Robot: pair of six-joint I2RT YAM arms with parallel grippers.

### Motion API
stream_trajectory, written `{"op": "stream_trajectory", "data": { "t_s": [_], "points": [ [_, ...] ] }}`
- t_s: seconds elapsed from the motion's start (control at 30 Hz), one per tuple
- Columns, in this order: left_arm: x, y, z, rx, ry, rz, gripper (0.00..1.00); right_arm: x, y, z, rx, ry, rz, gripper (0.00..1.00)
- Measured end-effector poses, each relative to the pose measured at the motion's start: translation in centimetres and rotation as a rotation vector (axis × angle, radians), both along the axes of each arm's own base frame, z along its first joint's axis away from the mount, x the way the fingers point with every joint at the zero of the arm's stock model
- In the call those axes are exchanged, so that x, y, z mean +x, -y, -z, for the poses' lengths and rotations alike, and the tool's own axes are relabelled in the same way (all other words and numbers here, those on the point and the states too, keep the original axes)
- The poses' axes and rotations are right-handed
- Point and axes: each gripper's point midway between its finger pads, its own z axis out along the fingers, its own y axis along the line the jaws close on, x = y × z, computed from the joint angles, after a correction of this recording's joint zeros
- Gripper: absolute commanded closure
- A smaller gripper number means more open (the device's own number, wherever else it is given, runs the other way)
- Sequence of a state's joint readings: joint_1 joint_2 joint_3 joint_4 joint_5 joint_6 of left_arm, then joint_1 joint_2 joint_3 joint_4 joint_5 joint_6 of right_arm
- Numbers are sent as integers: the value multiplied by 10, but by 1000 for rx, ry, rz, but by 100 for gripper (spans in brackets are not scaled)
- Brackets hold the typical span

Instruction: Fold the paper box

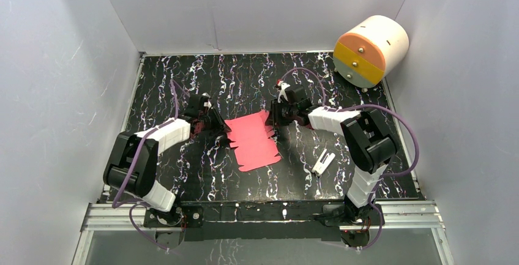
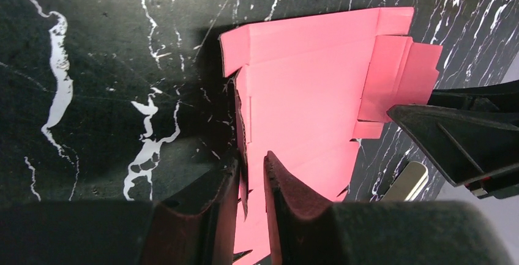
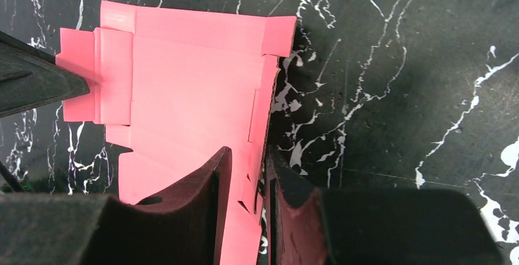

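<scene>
Top external view is showing the left gripper [image 1: 221,125] straddling the left edge of the flat pink box [image 1: 254,144], which is lying mid-counter [image 1: 183,81], and the right gripper [image 1: 273,120] straddling its right edge. Both jaws are standing narrowly parted around an upturned flap; I cannot tell if either is pinching it.

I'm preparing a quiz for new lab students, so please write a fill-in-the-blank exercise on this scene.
The paper box is a notched sheet, ___ in colour.
The left claw and the right claw each have an edge flap of it ___ their fingers.
The small white clip lies beside the ___ arm.
The cylinder in the far corner is white and ___.
Missing words: pink; between; right; orange.
</scene>
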State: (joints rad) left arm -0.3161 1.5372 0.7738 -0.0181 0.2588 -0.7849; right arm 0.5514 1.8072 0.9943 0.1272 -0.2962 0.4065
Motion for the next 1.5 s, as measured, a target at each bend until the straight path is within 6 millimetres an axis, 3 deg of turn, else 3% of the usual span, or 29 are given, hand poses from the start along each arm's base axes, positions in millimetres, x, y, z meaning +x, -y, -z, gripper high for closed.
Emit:
{"op": "stream_trajectory", "data": {
  "t_s": [0.43, 0.67, 0.87, 1.07, 1.3, 1.5],
  "points": [
    [-2, 21, 4, 107, -32, 115, 76, -7, -17, -11, -191, 78, 3, 63],
    [-1, 31, 5, 133, -41, 153, 75, -7, -15, -12, -257, 100, 31, 61],
    [-4, 25, 9, 166, -54, 151, 72, -4, -9, -10, -285, 104, 64, 57],
    [-6, 20, 11, 197, -57, 153, 72, -14, 2, -10, -293, 101, 70, 48],
    [-9, 12, 12, 238, -60, 156, 72, -22, 14, -32, -268, 148, 74, 36],
    [-3, 2, 9, 244, -54, 141, 73, -13, 25, -55, -223, 194, 51, 30]
  ]
}}
